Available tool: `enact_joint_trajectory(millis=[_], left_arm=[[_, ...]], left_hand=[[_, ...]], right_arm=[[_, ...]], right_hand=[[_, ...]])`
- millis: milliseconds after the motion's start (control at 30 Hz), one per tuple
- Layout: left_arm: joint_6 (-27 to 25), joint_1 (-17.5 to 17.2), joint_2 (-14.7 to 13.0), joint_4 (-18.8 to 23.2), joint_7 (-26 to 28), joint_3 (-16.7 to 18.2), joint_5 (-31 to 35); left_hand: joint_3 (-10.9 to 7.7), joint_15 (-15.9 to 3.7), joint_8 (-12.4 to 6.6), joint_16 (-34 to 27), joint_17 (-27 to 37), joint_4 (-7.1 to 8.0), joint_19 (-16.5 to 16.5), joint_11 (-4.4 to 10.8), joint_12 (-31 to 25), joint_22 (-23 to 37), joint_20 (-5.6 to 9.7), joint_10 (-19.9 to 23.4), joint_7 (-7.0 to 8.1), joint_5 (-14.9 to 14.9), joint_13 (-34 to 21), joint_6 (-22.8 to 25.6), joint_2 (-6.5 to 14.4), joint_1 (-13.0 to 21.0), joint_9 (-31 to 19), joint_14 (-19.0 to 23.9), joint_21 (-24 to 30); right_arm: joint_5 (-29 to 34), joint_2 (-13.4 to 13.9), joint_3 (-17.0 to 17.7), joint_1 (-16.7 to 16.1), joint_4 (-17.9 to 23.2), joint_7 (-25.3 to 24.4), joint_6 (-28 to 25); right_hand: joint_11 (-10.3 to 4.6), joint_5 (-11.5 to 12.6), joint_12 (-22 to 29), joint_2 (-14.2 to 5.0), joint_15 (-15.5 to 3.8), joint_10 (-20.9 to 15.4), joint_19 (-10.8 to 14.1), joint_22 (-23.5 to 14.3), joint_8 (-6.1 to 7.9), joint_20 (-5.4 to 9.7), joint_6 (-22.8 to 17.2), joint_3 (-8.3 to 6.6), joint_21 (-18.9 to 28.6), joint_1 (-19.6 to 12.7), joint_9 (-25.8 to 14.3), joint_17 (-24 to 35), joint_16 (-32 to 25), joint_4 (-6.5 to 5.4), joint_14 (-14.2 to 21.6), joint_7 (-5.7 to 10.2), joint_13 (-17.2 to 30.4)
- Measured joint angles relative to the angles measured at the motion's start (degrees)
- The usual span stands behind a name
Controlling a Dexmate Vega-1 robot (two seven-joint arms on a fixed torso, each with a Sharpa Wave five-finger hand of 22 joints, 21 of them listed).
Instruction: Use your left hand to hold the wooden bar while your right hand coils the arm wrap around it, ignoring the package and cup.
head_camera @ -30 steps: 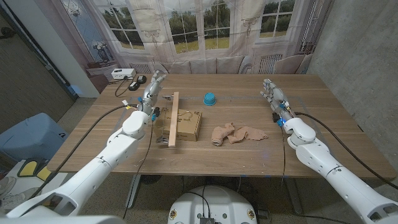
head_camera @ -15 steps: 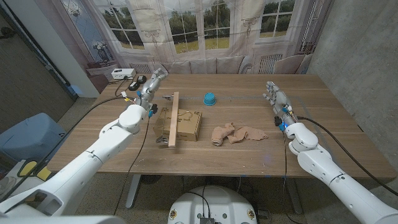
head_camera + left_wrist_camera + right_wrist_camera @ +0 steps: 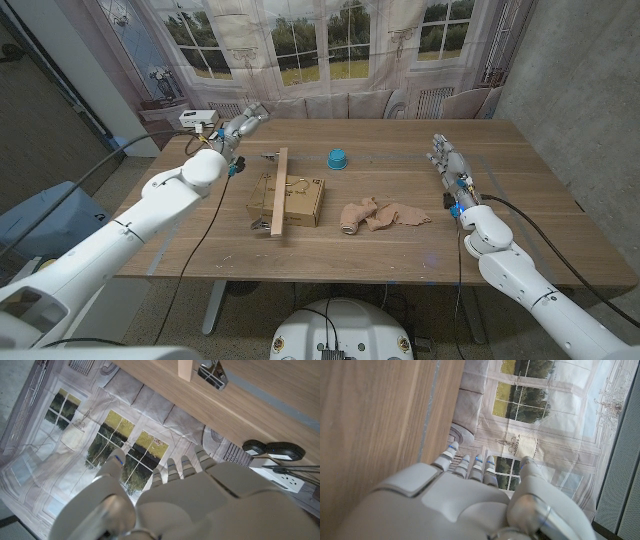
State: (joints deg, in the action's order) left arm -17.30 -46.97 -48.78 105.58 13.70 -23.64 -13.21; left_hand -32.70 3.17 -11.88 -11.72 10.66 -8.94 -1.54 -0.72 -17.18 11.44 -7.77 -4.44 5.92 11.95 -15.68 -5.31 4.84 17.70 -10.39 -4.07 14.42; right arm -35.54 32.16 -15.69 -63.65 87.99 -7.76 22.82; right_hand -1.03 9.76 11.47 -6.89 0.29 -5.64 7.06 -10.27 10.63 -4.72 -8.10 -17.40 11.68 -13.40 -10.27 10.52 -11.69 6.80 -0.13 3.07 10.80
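Lying across the package [image 3: 296,199], the wooden bar [image 3: 279,191] is not yet held; both the left hand [image 3: 243,124] and right hand [image 3: 442,157] are kept empty, fingers apart, and the arm wrap [image 3: 383,214] is left loose nearby.

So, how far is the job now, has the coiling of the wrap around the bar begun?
Nothing looks done yet. The wooden bar lies across the cardboard package, and the tan arm wrap lies loose on the table beside it, uncoiled. Nothing is in hand: the left hand is raised near the table's far left corner, the right hand near the right side, both empty. Gripping the bar and coiling all remain.
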Motion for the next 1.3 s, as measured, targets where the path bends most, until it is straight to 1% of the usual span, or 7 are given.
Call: enact_joint_trajectory(millis=[167,400,600,867,1000,1133,1300], left_arm=[[-6.51,2.85,-2.42,2.23,-3.27,-1.8,3.01],[-12.14,7.51,-5.12,4.26,-8.31,-5.16,6.96],[-16.44,12.21,-6.69,5.71,-12.9,-8.99,11.49],[-22.11,17.71,-7.88,7.5,-19.58,-13.81,19.4],[-24.88,20.93,-8.1,8.29,-23.71,-17.07,24.28],[-27.34,24.44,-7.93,8.8,-28.66,-20.91,30.17],[-29.33,28.48,-7.18,8.93,-35.39,-25.42,38.17]], left_hand=[[-0.5,-0.3,0.0,0.0,0.0,-0.5,0.31,0.65,0.46,0.0,0.31,-0.65,-0.09,0.0,0.19,0.09,-0.03,1.19,0.0,0.31,0.0],[-1.02,-0.94,-0.21,0.38,-0.27,-1.51,1.09,1.76,0.66,-0.18,1.09,-0.52,-0.1,-0.51,0.54,0.7,0.26,4.13,-0.16,-0.33,0.0],[-1.82,-1.33,-0.21,0.62,-0.54,-1.8,1.75,3.73,0.87,-0.52,1.76,0.61,-0.1,-0.96,1.15,0.7,0.54,7.8,-0.16,-0.73,0.0],[-2.03,-2.47,-0.21,0.92,-0.75,-2.05,2.58,5.03,1.48,-0.8,1.96,0.5,1.1,-0.93,1.84,0.75,-2.55,11.6,-0.16,-1.04,-0.03],[-0.71,-2.77,-0.02,1.13,-0.8,-1.93,2.64,5.35,1.97,-0.98,2.07,0.18,1.98,0.46,2.31,-0.8,-5.51,14.55,-0.16,-1.34,-0.68],[0.04,-3.11,0.46,1.36,-0.8,-1.55,0.31,5.75,2.59,-1.06,2.64,-0.22,2.51,2.03,2.82,-2.95,-8.09,19.26,-0.36,-2.74,-2.27],[0.34,-3.35,0.46,1.54,-0.8,-1.25,-2.33,6.47,3.34,-1.06,1.82,-0.95,3.17,2.68,3.16,-4.07,-8.78,23.1,-0.46,-4.39,-3.34]], right_arm=[[0.35,-0.29,0.21,-0.65,0.31,-0.67,0.61],[0.65,-0.76,0.38,-1.08,0.41,-1.22,1.17],[0.77,-1.13,0.39,-1.11,0.19,-1.35,1.55],[0.88,-1.95,0.35,-0.8,-1.06,-1.33,2.55],[0.98,-2.34,0.26,-0.68,-1.52,-1.3,3.08],[1.21,-2.66,0.24,-0.67,-1.78,-1.35,3.66],[1.49,-2.96,0.24,-0.78,-1.84,-1.68,4.17]], right_hand=[[0.0,0.0,0.0,0.0,0.0,0.0,0.0,0.0,0.0,0.0,0.0,0.0,0.0,0.0,0.0,0.0,0.0,0.0,0.0,0.0,0.0],[0.0,0.0,0.0,0.0,0.0,0.0,0.0,0.0,0.0,0.0,0.0,0.0,0.0,0.0,0.0,0.0,0.0,0.0,0.0,0.0,0.0],[0.0,0.0,0.0,-0.01,0.0,0.0,0.0,0.0,0.0,0.0,0.01,0.0,0.23,-0.01,0.01,-0.01,0.0,0.0,0.0,0.0,0.0],[0.0,0.0,0.0,0.0,0.0,0.0,0.0,0.0,0.0,0.0,0.0,0.24,0.23,0.0,0.01,0.29,0.0,-0.24,0.0,0.0,-0.01],[0.0,0.0,0.0,0.3,0.0,0.0,0.0,0.0,0.0,0.0,0.01,0.24,0.23,0.3,0.01,0.29,0.0,-0.24,0.0,0.0,-0.01],[0.0,0.0,0.0,0.23,0.0,0.0,0.0,0.0,0.0,0.0,0.01,0.48,0.22,0.37,0.01,0.29,0.0,-0.48,0.0,0.0,-0.01],[0.0,0.0,0.0,0.12,-0.22,0.0,0.0,0.0,0.0,0.0,0.01,0.48,0.22,0.51,0.01,0.28,0.0,-0.47,0.22,0.0,-0.01]])
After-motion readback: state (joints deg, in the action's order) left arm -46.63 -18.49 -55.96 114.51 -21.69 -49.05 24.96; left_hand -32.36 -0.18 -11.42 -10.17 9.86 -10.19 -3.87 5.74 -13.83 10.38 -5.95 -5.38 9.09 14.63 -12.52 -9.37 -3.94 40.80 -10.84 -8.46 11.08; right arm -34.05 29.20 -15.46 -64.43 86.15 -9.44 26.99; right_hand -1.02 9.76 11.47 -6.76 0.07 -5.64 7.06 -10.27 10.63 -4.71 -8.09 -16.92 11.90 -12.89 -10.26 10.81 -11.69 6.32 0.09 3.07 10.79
